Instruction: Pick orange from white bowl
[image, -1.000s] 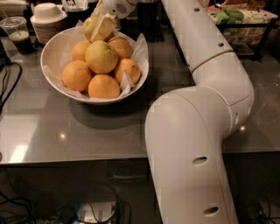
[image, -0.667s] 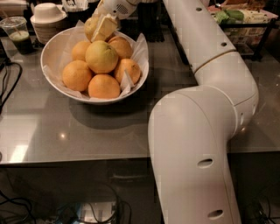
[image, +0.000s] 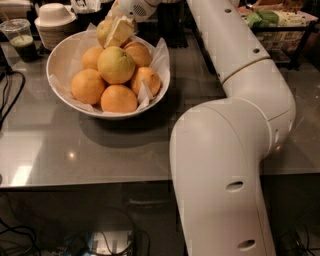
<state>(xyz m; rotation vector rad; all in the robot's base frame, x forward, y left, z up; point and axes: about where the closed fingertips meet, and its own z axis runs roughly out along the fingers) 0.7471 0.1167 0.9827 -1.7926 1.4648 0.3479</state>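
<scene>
The white bowl (image: 59, 55) stands on the grey table at the upper left, lined with crinkled white paper and holding several fruits. The orange (image: 103, 30) is dull golden-yellow and sits at the back top of the pile. My gripper (image: 113, 33) reaches down from the top edge and is shut on the orange, with one cream finger (image: 121, 31) across its right side. I cannot tell if the orange is clear of the fruits below. A yellow-green fruit (image: 116, 65) lies in the middle, with smaller deep-orange ones (image: 88, 86) around it.
My white arm (image: 225, 150) fills the right half of the view. A stack of white lidded cups (image: 52, 17) and a clear cup with green drink (image: 20, 40) stand behind the bowl at the left. A dark basket (image: 280, 25) stands at the back right. Cables (image: 10, 95) lie at the left edge.
The gripper and the orange stay at the same spot at the back of the bowl. The arm's elbow has shifted slightly to the right.
</scene>
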